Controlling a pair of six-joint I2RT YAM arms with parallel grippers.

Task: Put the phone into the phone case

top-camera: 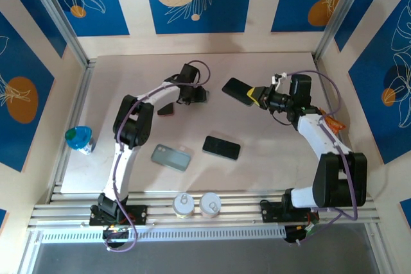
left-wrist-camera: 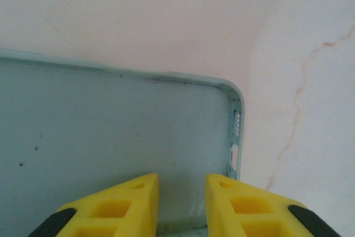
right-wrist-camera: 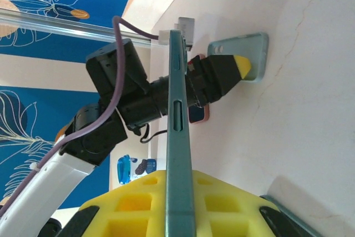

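The phone case (left-wrist-camera: 111, 126) is pale blue-green and lies on the table with its hollow side up, at the far middle (top-camera: 201, 94). My left gripper (left-wrist-camera: 182, 184) stands part open over the case's near end, with the case floor showing between its yellow fingers (left-wrist-camera: 125, 203). Nothing is pinched between them. In the top view the left gripper (top-camera: 191, 96) points down at the case. My right gripper (right-wrist-camera: 180, 178) is shut on the phone (right-wrist-camera: 178, 115), seen edge-on. In the top view the phone (top-camera: 236, 89) is dark and tilted, and the right gripper (top-camera: 255, 96) holds it above the table, right of the case.
A black phone (top-camera: 221, 147) and a grey-green one (top-camera: 171, 157) lie in the near middle. A small pink-rimmed phone (top-camera: 166, 108) sits by the left arm. A blue packet (top-camera: 78, 138) is at the left edge. Two white cups (top-camera: 183, 205) stand on the front rail.
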